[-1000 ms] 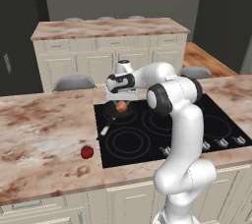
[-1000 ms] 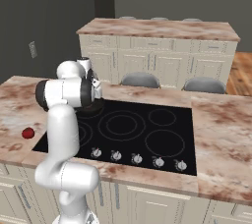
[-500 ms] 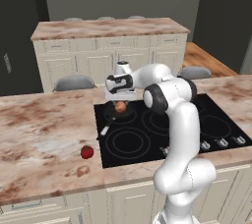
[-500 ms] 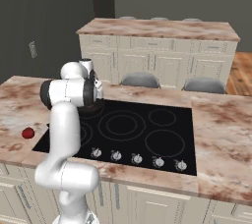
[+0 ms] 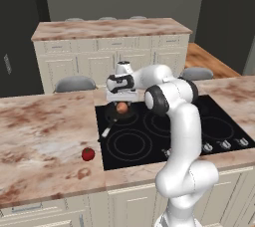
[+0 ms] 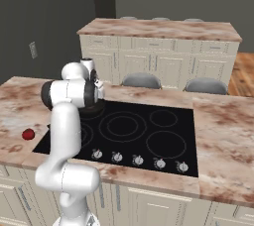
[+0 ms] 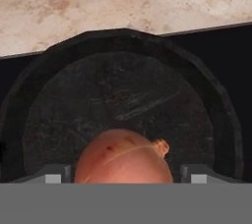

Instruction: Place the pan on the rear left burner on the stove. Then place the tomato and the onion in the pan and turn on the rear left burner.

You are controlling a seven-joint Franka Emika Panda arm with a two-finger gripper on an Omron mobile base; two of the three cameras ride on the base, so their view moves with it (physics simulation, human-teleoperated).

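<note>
Nearest us, the row of small silver knobs (image 6: 138, 159) along the front of the flat black glass stove (image 5: 130, 144) is untouched, so the burner is not yet lit; to the left, the small glossy red tomato (image 5: 88, 154) lies on the marbled stone counter (image 5: 45, 136), well apart from everything else; further back, the small round black frying pan (image 7: 123, 90) sits on the rear left burner, its thin handle pointing towards us; the orange-tan onion (image 7: 123, 156) is low inside it, though we cannot tell if it touches the floor; the two-finger gripper (image 5: 122, 99) has just widened, its fingertips (image 7: 55, 174) now clear of the onion on both sides; we judge the onion delivered, leaving the tomato and the knob.
</note>
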